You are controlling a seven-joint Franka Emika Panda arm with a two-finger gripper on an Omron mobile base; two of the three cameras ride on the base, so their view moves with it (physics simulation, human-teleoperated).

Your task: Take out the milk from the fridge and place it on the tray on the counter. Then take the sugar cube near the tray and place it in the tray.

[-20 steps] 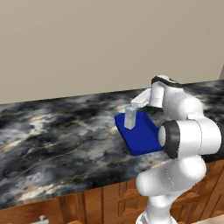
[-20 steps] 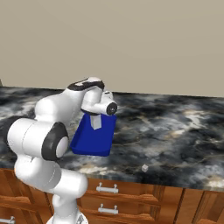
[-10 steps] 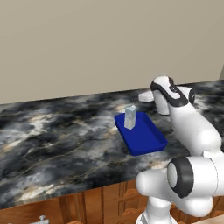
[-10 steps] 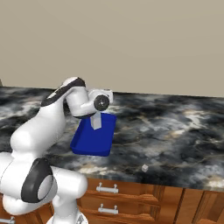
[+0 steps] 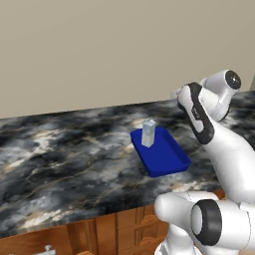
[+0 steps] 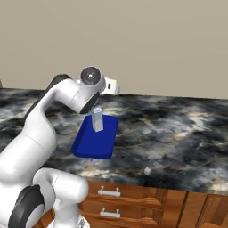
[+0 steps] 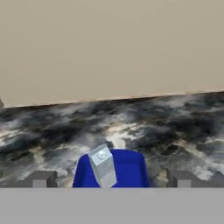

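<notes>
Milk (image 6: pixel 97 119) stands upright in the tray (image 6: pixel 89 147), toward its rear edge; first step judged done; gripper (image 7: pixel 111 179) hangs empty, jaws wide apart; next: reach the sugar cube (image 6: pixel 147 170) near the counter's (image 6: pixel 178 133) front edge, tray's right.

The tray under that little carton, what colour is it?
The tray is deep blue, plainest in the right base view.

Deep-blue tray (image 5: pixel 167 157), grey-white milk (image 5: pixel 148 133)
</notes>
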